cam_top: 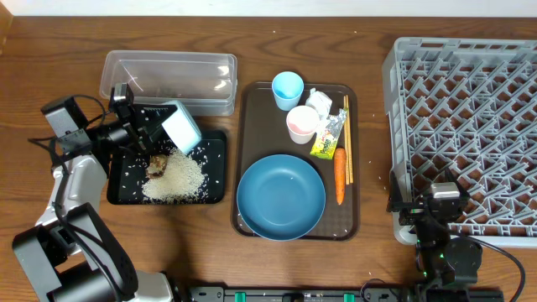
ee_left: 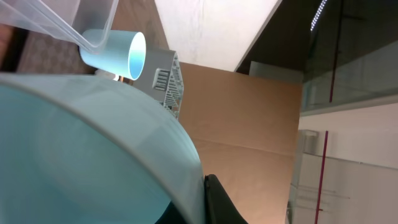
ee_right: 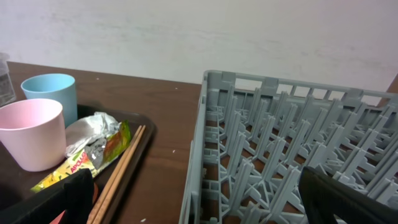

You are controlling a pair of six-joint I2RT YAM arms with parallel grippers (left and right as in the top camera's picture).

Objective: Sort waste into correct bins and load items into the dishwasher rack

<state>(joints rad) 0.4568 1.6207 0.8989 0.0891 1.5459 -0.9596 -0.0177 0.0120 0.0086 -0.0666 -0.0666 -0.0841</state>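
My left gripper is shut on the rim of a light-blue cup and holds it tipped on its side above the black tray. White rice and a brown food lump lie in that tray. In the left wrist view the cup fills the left side, with a black finger against its rim. The blue plate, other light-blue cup, pinkish cup, wrapper, carrot, chopsticks and crumpled paper are on the brown tray. My right gripper stands open at the grey rack's front left corner.
The clear tub stands just behind the black tray. The brown serving tray sits mid-table between the bins and the rack. Rice grains are scattered over the black tray's floor. In the right wrist view the rack wall rises between the open fingers.
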